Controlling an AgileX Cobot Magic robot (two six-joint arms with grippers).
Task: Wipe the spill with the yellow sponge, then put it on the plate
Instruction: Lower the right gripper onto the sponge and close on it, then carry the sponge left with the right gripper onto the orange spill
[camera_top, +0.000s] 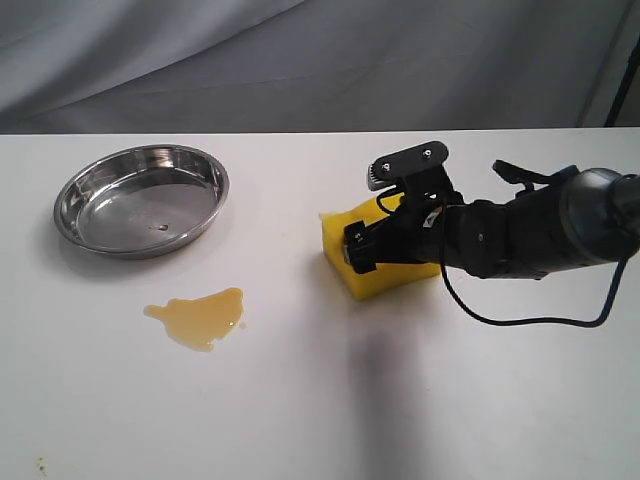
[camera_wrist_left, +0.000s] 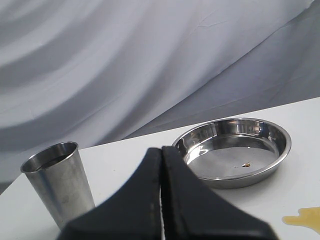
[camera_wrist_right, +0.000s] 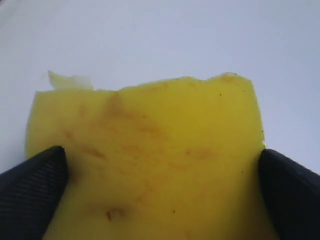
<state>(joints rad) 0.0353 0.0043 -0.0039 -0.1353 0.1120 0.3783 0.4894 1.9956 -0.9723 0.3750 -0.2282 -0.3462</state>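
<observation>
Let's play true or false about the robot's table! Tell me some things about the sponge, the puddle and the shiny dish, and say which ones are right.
1. The spill lies on the table as a whole puddle, not yet wiped. True.
2. The yellow sponge is in the plate. False: the sponge sits on the table, well away from the plate.
3. The right arm's jaws stand on either side of the sponge. True.
4. The spill is blue. False: it is amber-brown.
5. A metal cup stands on the table near the plate. True.
</observation>
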